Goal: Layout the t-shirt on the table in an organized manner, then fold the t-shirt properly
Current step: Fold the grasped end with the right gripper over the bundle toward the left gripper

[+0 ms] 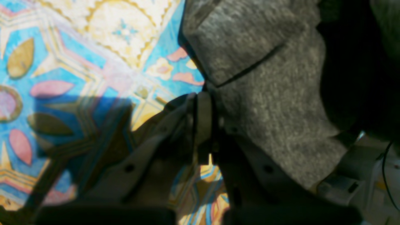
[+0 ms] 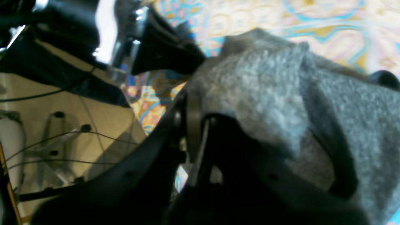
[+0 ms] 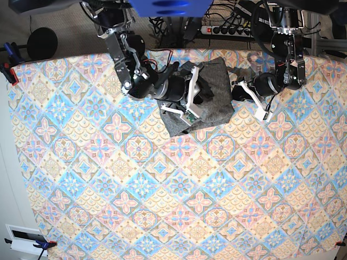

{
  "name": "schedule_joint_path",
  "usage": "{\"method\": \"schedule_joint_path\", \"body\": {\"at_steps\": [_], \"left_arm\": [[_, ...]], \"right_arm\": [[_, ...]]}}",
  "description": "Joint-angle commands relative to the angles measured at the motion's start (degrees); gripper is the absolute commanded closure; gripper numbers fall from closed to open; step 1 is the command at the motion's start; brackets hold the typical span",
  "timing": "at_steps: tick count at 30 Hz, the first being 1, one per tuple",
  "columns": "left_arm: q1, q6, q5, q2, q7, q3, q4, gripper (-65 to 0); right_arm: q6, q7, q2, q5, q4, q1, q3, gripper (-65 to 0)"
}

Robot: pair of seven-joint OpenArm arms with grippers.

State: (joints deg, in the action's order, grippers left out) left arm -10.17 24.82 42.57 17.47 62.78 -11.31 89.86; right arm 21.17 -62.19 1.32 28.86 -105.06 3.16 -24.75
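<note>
I'm working in what looks like a robot lab: a power strip (image 3: 227, 30) and tangled cables (image 3: 162, 24) lie behind the table (image 3: 162, 206), with clamps (image 3: 10, 64) pinning its patterned cloth.

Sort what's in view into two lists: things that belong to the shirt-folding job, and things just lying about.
Part of the job:
- t-shirt, bunched near the far edge
- table with its patterned cloth
- left end effector, shut on the t-shirt
- right end effector, shut on the t-shirt

Just lying about:
- power strip and cables behind the table
- clamp on the table's corner
</note>
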Motion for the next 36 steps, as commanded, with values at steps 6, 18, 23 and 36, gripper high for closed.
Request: {"method": "schedule_joint_path", "body": {"at_steps": [6, 18, 23, 36], "left_arm": [[0.5, 0.2, 1.0, 0.7, -0.8, -0.2, 0.7, 0.0], [0.5, 0.2, -1.9, 0.4, -0.8, -0.2, 0.7, 0.0], [0.4, 0.2, -3.8, 0.2, -2.8, -0.2, 0.8, 0.0], [0.2, 0.2, -3.8, 0.4, -3.5, -0.2, 0.8, 0.0]], "right_arm": [[0.3, 5.8, 1.2, 1.1, 4.3, -0.7, -0.4, 0.0], [0.3, 15.6, 1.3, 1.1, 12.6, -3.4, -5.0, 0.0], [0.3, 16.8, 1.3, 1.2, 13.5, -4.3, -7.2, 0.0], [0.2, 21.0, 1.4, 1.2, 19.8, -4.4, -7.3, 0.0]]}}
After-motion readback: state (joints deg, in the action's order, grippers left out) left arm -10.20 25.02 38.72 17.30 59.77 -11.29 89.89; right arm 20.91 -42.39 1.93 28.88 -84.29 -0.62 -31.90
